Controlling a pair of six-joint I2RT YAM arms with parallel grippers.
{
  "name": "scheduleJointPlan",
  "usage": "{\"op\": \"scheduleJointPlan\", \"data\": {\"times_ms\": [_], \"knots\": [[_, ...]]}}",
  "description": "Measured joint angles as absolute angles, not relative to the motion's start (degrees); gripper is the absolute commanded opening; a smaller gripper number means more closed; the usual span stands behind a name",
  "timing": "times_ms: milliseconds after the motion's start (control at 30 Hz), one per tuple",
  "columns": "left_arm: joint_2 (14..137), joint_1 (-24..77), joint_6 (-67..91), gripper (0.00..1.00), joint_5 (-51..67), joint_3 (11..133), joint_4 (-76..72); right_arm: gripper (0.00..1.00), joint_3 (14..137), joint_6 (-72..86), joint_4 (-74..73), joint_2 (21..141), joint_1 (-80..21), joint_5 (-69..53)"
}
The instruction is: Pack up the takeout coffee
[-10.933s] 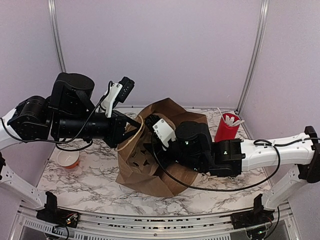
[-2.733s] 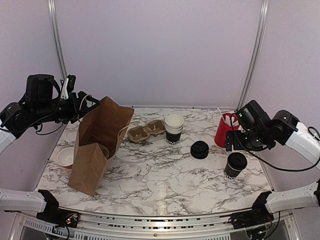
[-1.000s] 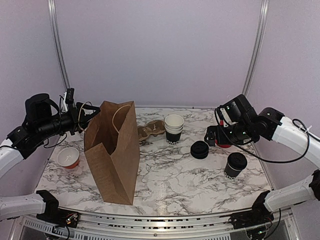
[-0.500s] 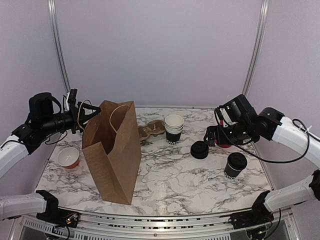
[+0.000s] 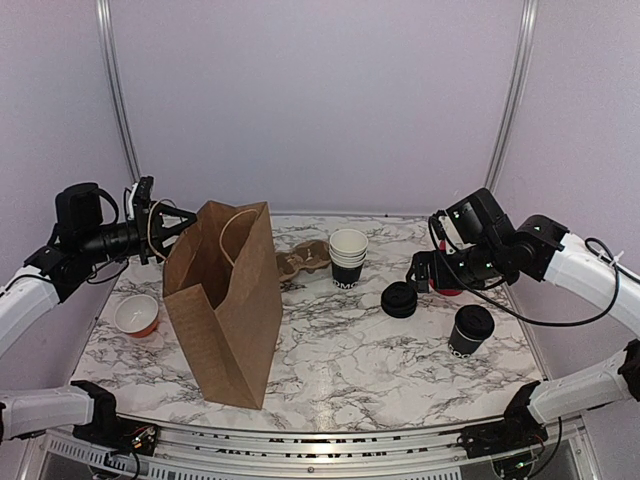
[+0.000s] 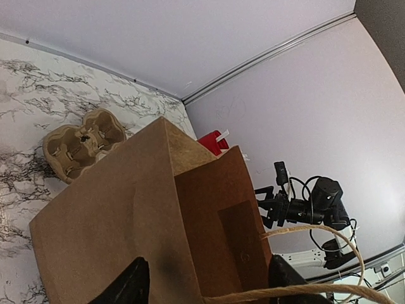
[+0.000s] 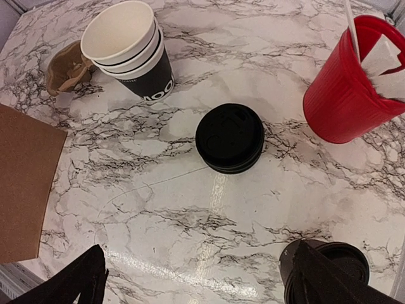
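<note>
One takeout coffee (image 5: 470, 330) stands with its lid on at the right of the table; in the right wrist view it (image 7: 351, 263) is partly behind one finger. My right gripper (image 5: 415, 272) (image 7: 199, 269) hovers open above bare marble, between that cup and the loose stack of black lids (image 7: 229, 138). A brown paper bag (image 5: 225, 300) (image 6: 126, 228) stands upright and open at the left. My left gripper (image 5: 165, 228) (image 6: 205, 288) is open at the bag's top left edge, and the twine handle (image 6: 297, 292) runs loosely between its fingers.
A stack of lidless black cups (image 5: 348, 258) (image 7: 130, 47) and a cardboard cup carrier (image 5: 305, 262) (image 6: 82, 142) sit behind the bag. The red cup of stirrers (image 7: 345, 95) is at the back right. A small orange bowl (image 5: 135, 315) lies left of the bag.
The bag has settled upright and shifted slightly left. My left gripper has opened wider around the handle. The right arm has moved to the right.
</note>
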State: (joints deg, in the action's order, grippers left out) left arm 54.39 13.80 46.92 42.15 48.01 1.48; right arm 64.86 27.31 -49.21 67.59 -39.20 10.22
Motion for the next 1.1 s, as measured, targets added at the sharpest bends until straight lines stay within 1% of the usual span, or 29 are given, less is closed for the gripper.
{"op": "scheduleJointPlan", "data": {"times_ms": [367, 600, 933, 1100], "knots": [[56.71, 10.68, 43.64, 0.64, 48.27, 48.03, 0.86, 1.0, 64.86, 26.92, -48.6, 67.59, -39.2, 9.34], [56.53, 9.85, 42.35, 0.63, 50.02, 48.03, 0.89, 1.0, 64.49, 26.87, -48.4, 67.37, -39.2, 9.17], [54.96, 9.63, 35.53, 0.62, 48.97, 48.05, 5.08, 1.0, 63.46, 26.68, -47.99, 66.72, -39.2, 8.56], [54.89, 9.08, 31.42, 0.57, 47.31, 49.52, 9.26, 1.0, 63.02, 26.63, -47.86, 66.13, -39.2, 8.23]]}}
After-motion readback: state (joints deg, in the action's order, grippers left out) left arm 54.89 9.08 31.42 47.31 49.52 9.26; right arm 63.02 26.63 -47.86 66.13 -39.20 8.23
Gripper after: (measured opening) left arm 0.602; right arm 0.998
